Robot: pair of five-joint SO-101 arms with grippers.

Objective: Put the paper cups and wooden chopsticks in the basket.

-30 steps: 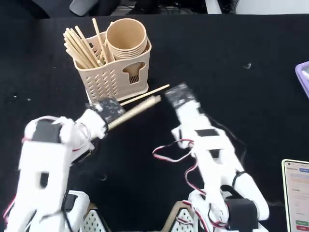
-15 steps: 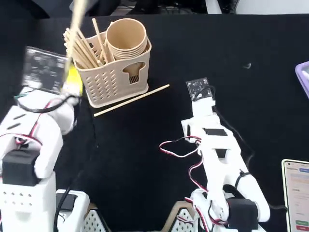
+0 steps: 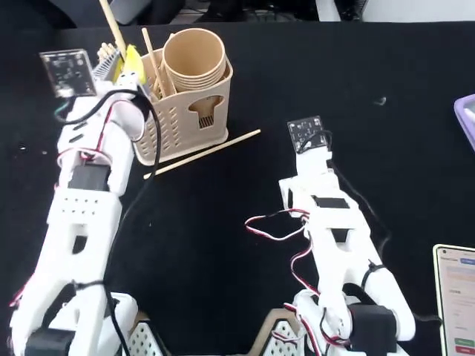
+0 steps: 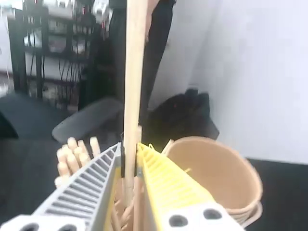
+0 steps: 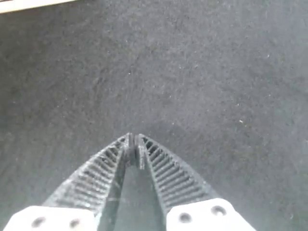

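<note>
Swung up over the beige slotted plastic basket: left gripper, clamped on 1 upright pale wooden chopstick. Basket at 11 o'clock on black table, holding stacked tan paper cups. 1 loose chopstick at its 5 o'clock. Right gripper pinched closed, empty. Risk: released stick snags bundled chopsticks, topples out.

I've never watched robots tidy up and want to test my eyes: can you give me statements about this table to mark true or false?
1. The left gripper grips an upright chopstick over the basket. True.
2. The paper cups lie scattered on the table. False: they are stacked in the basket.
3. A loose chopstick lies on the table beside the basket. True.
4. The right gripper holds a cup. False: it is shut, empty.
</note>
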